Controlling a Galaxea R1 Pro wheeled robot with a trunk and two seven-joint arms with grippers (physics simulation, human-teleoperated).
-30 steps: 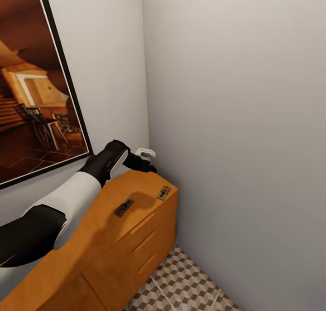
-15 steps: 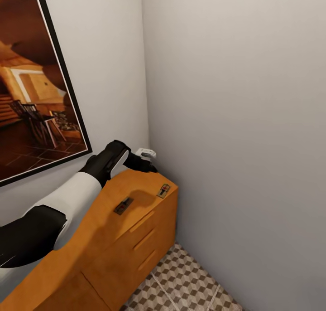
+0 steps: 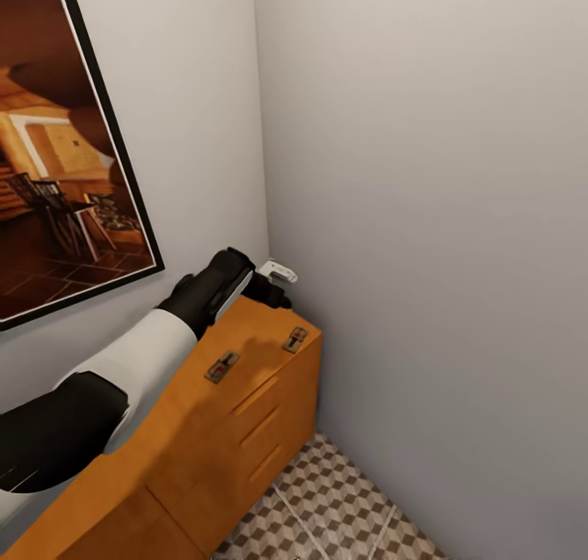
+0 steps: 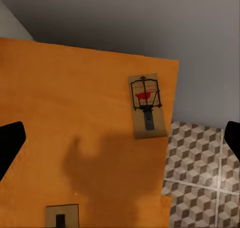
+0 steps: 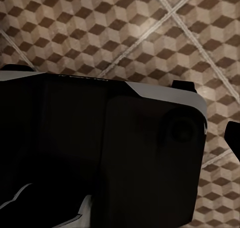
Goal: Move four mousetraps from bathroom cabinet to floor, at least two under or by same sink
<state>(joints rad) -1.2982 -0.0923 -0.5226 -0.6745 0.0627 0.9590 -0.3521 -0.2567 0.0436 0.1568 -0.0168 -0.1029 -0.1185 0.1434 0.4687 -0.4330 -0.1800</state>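
A narrow corner of pale grey walls frames the head view, with a large dark-framed picture point(image 3: 61, 152) of a wooden interior hanging at the upper left. Below it the orange-brown cabinet point(image 3: 204, 437) runs from the lower left toward the centre, its slim bar handles showing on the drawer fronts. The left arm reaches from the lower left across the cabinet top, and the left gripper point(image 3: 273, 286) hangs above the far end of the cabinet, close to the wall corner. In the left wrist view its two dark fingertips point(image 4: 10, 140) sit at opposite edges of the frame, spread wide with nothing between them.

Two mousetraps lie flat on the cabinet top, well apart: the nearer mousetrap point(image 3: 222, 367) toward the centre of the top, and the farther mousetrap point(image 3: 296, 340) just beside the right-hand edge. The left wrist view shows the farther one with a black wire frame and red mark.

The bathroom floor point(image 3: 343, 511) fills the lower right with its cube-patterned tiles. In the right wrist view that same floor lies beyond a dark part of the robot's body point(image 5: 100, 158); whether the right jaws are apart or closed cannot be told.
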